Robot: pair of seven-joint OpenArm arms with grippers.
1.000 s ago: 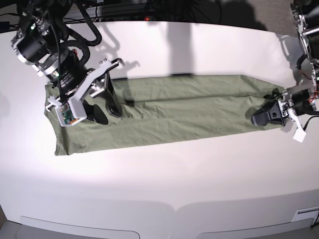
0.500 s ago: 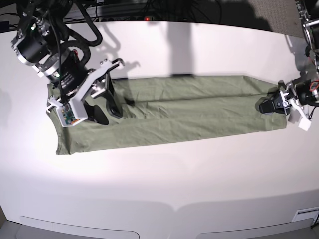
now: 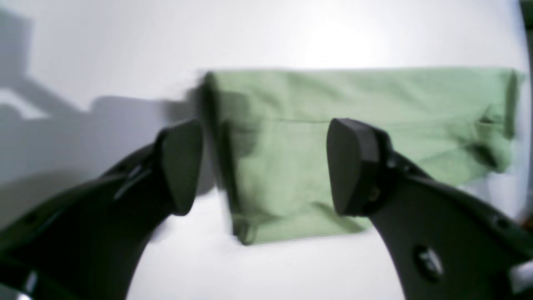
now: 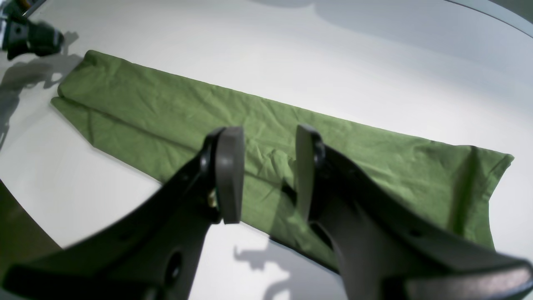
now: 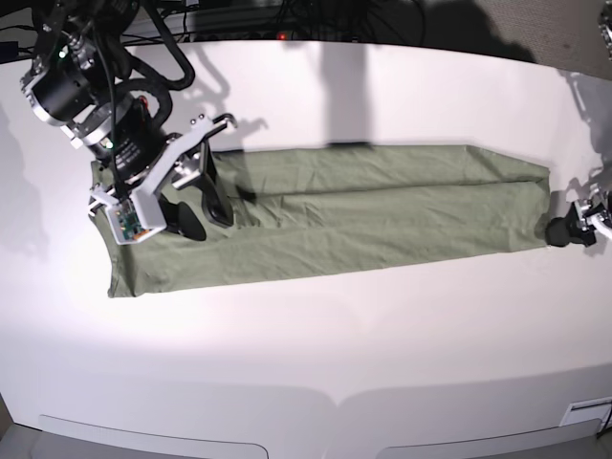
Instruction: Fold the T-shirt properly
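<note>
The T-shirt (image 5: 363, 215) lies on the white table as a long, flat, folded olive-green strip running left to right. My right gripper (image 5: 203, 210) hovers over its left part, open and empty. In the right wrist view its jaws (image 4: 266, 173) stand apart above the cloth (image 4: 374, 166). My left gripper (image 5: 562, 232) is just off the strip's right end. In the blurred left wrist view it (image 3: 266, 166) is wide open and empty, with the shirt's end (image 3: 354, 96) lying beyond the jaws. The left gripper also shows small in the right wrist view (image 4: 29, 37).
The white table (image 5: 382, 363) stretches in front of the shirt to a curved front edge. Dark cables and equipment (image 5: 287, 19) line the back edge. The right arm's bulky body (image 5: 86, 96) stands over the shirt's left end.
My left gripper has pulled away to the right, off the shirt's right end, and that end now lies flat. The right arm has barely moved.
</note>
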